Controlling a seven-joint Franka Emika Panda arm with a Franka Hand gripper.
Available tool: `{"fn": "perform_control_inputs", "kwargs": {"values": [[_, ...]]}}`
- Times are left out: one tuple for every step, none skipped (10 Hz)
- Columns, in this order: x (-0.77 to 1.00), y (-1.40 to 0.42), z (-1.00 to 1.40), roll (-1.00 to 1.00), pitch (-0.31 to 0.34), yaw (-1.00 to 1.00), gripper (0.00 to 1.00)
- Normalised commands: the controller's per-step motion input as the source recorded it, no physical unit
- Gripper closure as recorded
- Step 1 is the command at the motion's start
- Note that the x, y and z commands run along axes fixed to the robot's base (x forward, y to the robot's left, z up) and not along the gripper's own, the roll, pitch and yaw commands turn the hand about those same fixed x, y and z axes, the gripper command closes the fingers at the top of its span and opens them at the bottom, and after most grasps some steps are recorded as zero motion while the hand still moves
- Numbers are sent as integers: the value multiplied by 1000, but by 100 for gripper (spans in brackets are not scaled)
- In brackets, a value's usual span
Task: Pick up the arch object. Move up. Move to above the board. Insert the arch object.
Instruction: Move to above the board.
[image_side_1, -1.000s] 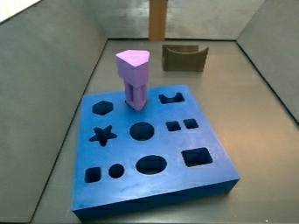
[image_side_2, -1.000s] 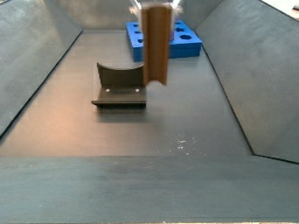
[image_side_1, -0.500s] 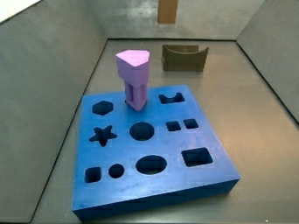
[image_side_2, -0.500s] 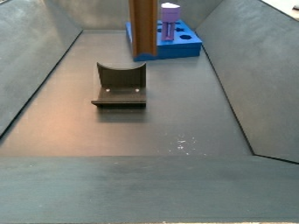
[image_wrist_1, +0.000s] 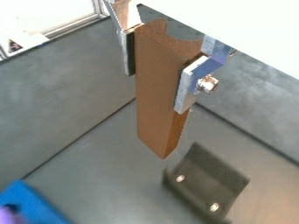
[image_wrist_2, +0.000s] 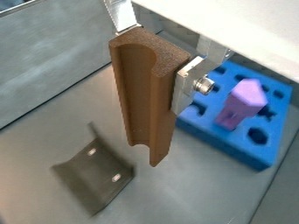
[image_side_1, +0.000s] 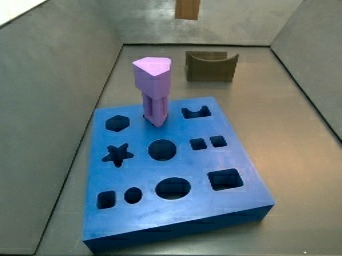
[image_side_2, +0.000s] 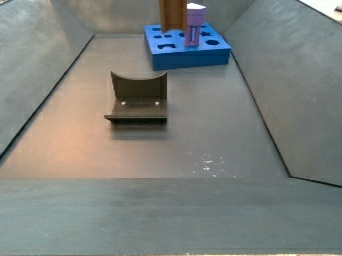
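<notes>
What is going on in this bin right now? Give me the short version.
The gripper is shut on the arch object, a tall orange-brown block, and holds it upright in the air, clear of the grey floor. In a side view only its lower end shows at the top of the picture. The blue board lies on the floor with a purple post standing in it. The dark fixture sits on the floor apart from the board. The arch object is not yet inserted.

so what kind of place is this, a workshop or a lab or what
Most likely a robot test rig, not a workshop: a bare grey bin holds only a blue shape-sorting board, a purple post standing in it, and a dark fixture. The gripper, raised off the floor, holds the arch object.
</notes>
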Motion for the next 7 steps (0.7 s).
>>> {"fn": "perform_control_inputs", "kwargs": {"values": [[-232,-1000,237,8,19,-61,100],[-240,-1000,247,-1,16,-21,100],[-239,-1000,247,-7,11,-10,100],[-240,-1000,253,-9,14,2,100],[-239,-1000,258,3,12,5,100],[-237,-1000,270,-2,20,10,100],[-202,-906,259,-16,32,6,100]]}}
